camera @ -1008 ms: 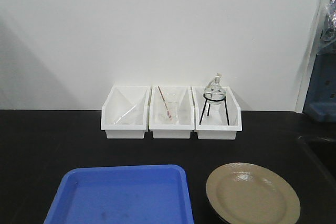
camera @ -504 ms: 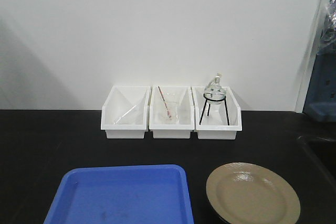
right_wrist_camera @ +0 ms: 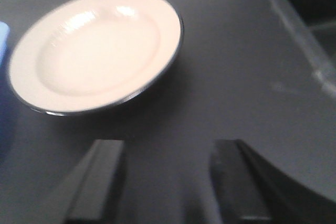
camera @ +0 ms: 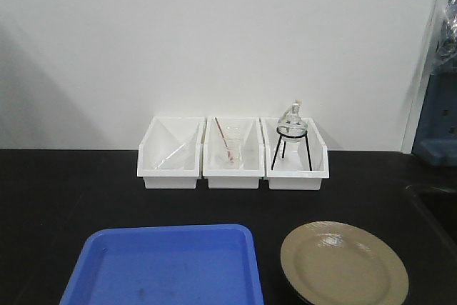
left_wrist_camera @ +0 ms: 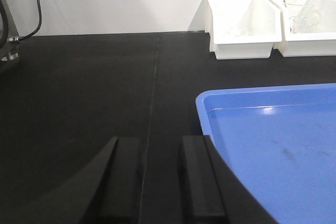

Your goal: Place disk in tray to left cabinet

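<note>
The disk (camera: 344,265), tan on top with a black rim, lies flat on the black table (camera: 64,198) at the front right. The blue tray (camera: 168,269) lies just left of it, with nothing in it. In the right wrist view the disk (right_wrist_camera: 94,48) is ahead and to the left of my right gripper (right_wrist_camera: 168,148), which stands open over bare tabletop. My left gripper (left_wrist_camera: 160,142) is open too, with nothing between its fingers, hanging just off the left edge of the tray (left_wrist_camera: 273,145). The cabinet is out of view.
Three small white bins (camera: 232,153) stand in a row against the back wall; the right one holds a glass flask on a black tripod (camera: 291,137). A raised sink edge (right_wrist_camera: 296,30) runs along the table's right side. A black cable (left_wrist_camera: 37,3) hangs at the far left.
</note>
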Robot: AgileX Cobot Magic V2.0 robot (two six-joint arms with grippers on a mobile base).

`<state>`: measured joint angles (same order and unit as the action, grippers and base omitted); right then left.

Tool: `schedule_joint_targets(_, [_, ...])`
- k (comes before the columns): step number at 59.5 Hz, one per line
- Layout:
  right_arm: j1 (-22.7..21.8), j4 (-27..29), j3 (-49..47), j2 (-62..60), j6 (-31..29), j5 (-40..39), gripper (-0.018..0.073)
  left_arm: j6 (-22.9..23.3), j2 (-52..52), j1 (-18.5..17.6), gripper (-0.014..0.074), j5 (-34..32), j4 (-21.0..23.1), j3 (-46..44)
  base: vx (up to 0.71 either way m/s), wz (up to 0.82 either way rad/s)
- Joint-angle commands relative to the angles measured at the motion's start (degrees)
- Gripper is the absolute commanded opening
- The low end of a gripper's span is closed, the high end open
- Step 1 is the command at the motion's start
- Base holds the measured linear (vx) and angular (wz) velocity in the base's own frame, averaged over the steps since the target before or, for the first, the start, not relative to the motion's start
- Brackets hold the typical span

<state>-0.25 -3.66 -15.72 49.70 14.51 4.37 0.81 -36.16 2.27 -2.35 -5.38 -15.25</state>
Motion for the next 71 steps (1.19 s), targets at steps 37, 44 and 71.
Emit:
schedule_joint_targets(37, [-0.3,13.4,-23.9,36.5,24.2,-9.2,0.0475,-0.1,-0.4,0.1,0.0349,-4.1,0.0,-2.0,0.00,0.00])
schedule_joint_targets(44, [-0.3,13.4,-28.1,42.0,24.6,-7.2,0.0475,-0.1,-0.4,0.1,0.0349,-4.1,0.0,-2.0,0.00,0.00])
schedule_joint_targets(71, [-0.3,13.4,-33.5,51.4,25.9,-6.9,0.0473,-0.1,-0.4,0.1,0.0349,-4.1,0.0,-2.0,0.00,0.00])
